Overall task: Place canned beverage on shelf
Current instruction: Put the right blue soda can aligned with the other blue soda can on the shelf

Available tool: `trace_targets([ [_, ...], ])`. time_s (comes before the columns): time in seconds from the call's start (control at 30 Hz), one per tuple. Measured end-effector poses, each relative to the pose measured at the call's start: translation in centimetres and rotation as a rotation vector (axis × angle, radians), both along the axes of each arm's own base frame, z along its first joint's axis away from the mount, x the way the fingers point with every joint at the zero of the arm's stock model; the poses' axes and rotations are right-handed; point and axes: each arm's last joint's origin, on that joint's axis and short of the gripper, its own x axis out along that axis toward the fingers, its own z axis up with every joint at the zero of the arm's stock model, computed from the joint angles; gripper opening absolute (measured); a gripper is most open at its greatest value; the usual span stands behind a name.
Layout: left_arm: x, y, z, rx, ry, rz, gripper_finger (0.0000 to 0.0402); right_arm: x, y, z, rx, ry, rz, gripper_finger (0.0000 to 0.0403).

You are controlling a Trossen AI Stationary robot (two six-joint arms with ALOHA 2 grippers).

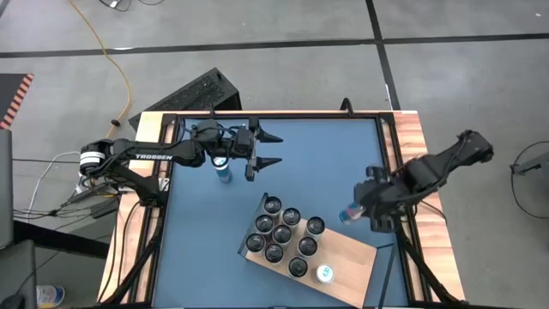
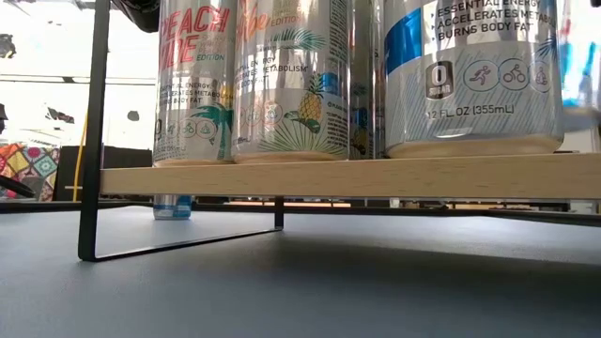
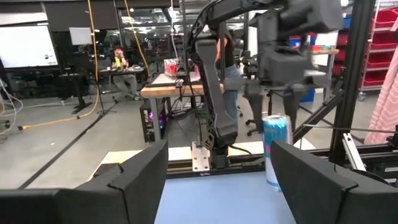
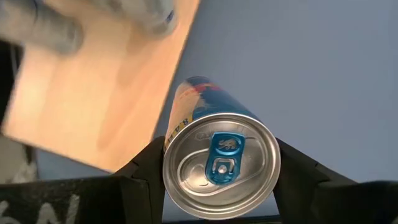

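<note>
The shelf (image 1: 347, 257) already had about ten cans on it. The right gripper (image 1: 358, 210) gripped one more can (image 4: 211, 158), silver with a blue tab, up near the shelf's edge. The left gripper (image 1: 266, 150) was loose and empty. Another can (image 1: 224, 174) maybe waited beside it.

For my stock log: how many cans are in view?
12 cans: ten on the shelf, one standing on the table beside the left arm, one held in the right end effector. None seems hidden.
</note>
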Motion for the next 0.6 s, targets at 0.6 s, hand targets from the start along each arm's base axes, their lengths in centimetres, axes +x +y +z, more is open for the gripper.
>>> trace_targets([
  [0.6,0.0,0.2,-0.1,0.030,0.009,0.059,0.0270,7.2,5.8,-1.5,-0.097,0.263,0.565,0.0210],
])
